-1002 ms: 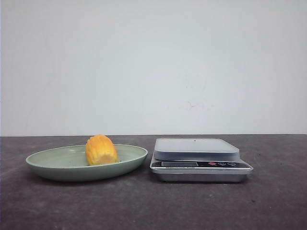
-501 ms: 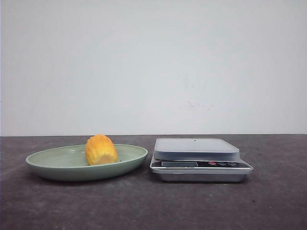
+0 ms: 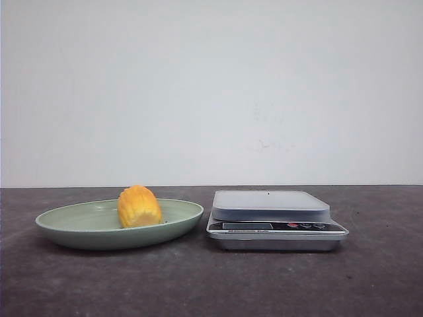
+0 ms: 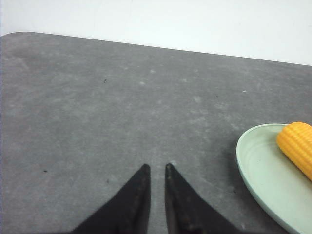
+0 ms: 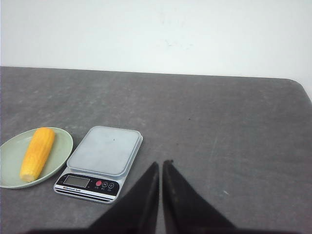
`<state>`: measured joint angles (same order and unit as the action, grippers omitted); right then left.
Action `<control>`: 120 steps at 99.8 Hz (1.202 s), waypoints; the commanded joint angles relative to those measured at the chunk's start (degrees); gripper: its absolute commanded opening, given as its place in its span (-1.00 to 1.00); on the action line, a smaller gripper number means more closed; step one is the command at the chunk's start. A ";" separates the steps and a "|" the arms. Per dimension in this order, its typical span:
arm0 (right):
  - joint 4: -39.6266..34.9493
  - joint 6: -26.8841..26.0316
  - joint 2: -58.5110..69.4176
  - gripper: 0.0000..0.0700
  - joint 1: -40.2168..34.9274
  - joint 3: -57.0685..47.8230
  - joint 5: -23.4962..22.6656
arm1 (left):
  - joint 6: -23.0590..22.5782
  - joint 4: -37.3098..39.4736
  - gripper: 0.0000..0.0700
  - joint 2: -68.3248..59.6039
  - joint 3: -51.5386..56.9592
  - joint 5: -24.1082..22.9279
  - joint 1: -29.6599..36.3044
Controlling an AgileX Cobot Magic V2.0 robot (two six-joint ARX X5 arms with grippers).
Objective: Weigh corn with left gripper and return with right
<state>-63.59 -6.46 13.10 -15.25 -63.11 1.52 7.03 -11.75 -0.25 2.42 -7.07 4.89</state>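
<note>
Corn (image 3: 139,207) lies on its side in the shallow green plate (image 3: 66,231), nothing else in the plate; it rests toward the side nearer the scale, so the carry across should be short. Scale (image 3: 271,218) sits just beside the plate on the counter (image 3: 211,284), platform bare, display too small to read. Weighing not started, judging by this layout. Left claw (image 4: 156,168) hovers over bare counter, off to the side of the plate, fingers nearly together, holding nothing. It would need to spread before taking the corn. Right claw (image 5: 161,163) also close to pinched, empty, hanging back on the scale's side, likely waiting for the return step.
</note>
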 commanded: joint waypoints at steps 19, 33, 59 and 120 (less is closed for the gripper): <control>0.92 0.79 0.22 -0.99 0.02 -0.59 0.22 | -0.33 -0.31 -0.96 0.07 -0.92 0.15 -0.09; 3.93 2.73 0.11 -0.99 3.58 -0.33 1.92 | -0.33 -0.31 -0.96 0.07 -0.92 0.15 -0.09; 23.15 3.04 -4.52 -0.99 12.48 12.28 0.92 | -0.33 -0.28 -0.96 0.07 -0.92 0.15 -0.07; 52.92 2.62 -12.85 -0.99 13.77 51.06 -1.68 | -0.33 -0.33 -0.96 0.07 -0.90 0.15 -0.07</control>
<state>-11.55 -4.08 0.40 -1.39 -13.02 0.32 7.03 -11.75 -0.25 2.42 -7.07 4.89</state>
